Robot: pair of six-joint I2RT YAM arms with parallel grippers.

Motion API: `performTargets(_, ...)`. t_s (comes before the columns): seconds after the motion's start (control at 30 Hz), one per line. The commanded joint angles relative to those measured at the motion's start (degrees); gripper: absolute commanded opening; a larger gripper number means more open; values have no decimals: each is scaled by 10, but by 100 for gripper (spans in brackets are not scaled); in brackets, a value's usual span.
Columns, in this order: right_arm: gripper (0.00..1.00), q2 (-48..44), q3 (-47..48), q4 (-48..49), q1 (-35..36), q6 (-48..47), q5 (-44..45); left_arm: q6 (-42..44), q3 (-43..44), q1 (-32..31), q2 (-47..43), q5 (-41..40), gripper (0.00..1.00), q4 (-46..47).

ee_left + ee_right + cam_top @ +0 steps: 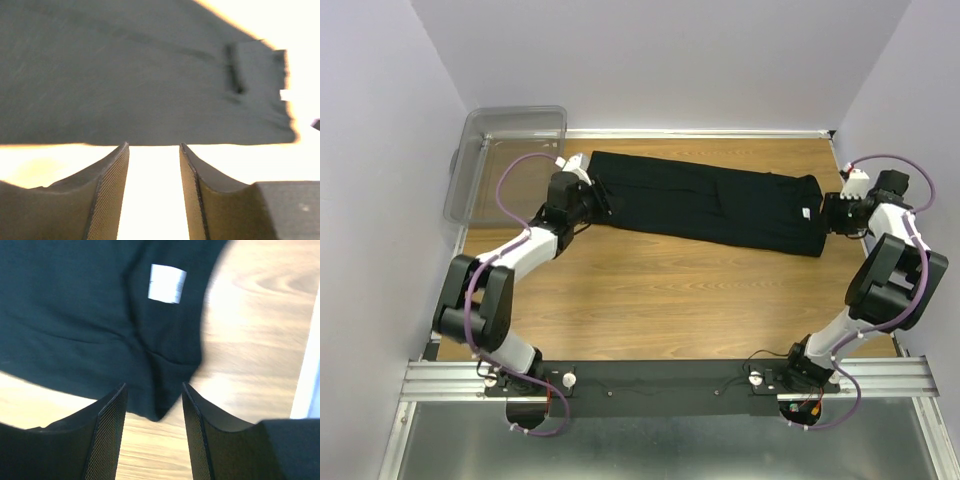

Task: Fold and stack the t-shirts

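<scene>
One black t-shirt [710, 203] lies folded into a long strip across the far half of the wooden table, its white neck tag [806, 212] near the right end. My left gripper [603, 200] is at the strip's left end, open, with only bare table between its fingers [110, 190] and the cloth edge [150, 100] just ahead. At the right end my right gripper [828, 215] is open too; a corner of the shirt [160, 405] lies on the table between its fingers, not pinched. The tag [167, 284] shows just beyond.
A clear plastic bin [508, 160] stands at the far left corner, close behind the left arm. Walls close in on the left, back and right. The table's right edge [305, 365] runs close beside the right gripper.
</scene>
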Motion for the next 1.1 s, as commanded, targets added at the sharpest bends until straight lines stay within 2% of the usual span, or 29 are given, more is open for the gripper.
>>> performTargets(0.0,56,-18,-19,-25,6,-15,-136,46,-15,-3,-88,57,55,77)
performTargets(0.03,58,-23,-16,-46,13,-73,-190,52,-22,-3,-104,54,55,77)
performTargets(0.07,58,-24,-12,-70,23,-111,-190,62,-22,-3,-120,51,55,75)
performTargets(0.1,58,-29,-7,-100,63,-157,-237,70,-21,-3,-136,42,56,51)
performTargets(0.13,58,-31,-1,-144,138,-227,-243,93,-12,-3,-169,15,56,33)
performTargets(0.2,58,-42,-9,-147,240,-269,-217,121,2,-1,-208,-23,57,-8)
performTargets(0.27,59,-45,-29,-80,353,-265,-170,160,26,5,-273,-78,62,-69)
performTargets(0.3,60,-39,-37,22,462,-246,-88,180,31,12,-318,-91,65,-98)
performTargets(0.33,61,-29,-44,76,511,-213,26,208,41,17,-340,-118,67,-113)
performTargets(0.4,61,10,-25,166,629,-185,129,239,38,21,-383,-163,71,-131)
performTargets(0.43,61,67,1,216,657,-154,172,253,32,25,-424,-199,73,-139)
performTargets(0.5,65,123,94,231,712,-129,263,294,3,24,-465,-234,73,-141)
performTargets(0.53,66,178,123,233,724,-117,283,304,-10,27,-503,-266,75,-142)
performTargets(0.6,66,225,192,233,752,-113,330,317,-51,26,-554,-296,77,-140)
performTargets(0.7,66,291,246,233,771,-109,364,321,-93,26,-598,-318,81,-136)
performTargets(0.83,61,352,301,233,774,-83,408,335,-97,27,-609,-323,82,-121)
performTargets(0.9,56,369,310,233,773,-76,420,336,-94,27,-605,-323,81,-128)
performTargets(0.93,48,372,310,233,774,-71,415,335,-91,27,-602,-322,82,-130)
performTargets(0.97,30,373,306,233,774,-67,400,335,-91,27,-602,-320,82,-132)
performTargets(1.03,12,368,285,231,774,-62,367,336,-93,27,-607,-320,82,-133)
performTargets(1.07,8,362,274,230,774,-61,352,335,-94,27,-609,-321,82,-130)
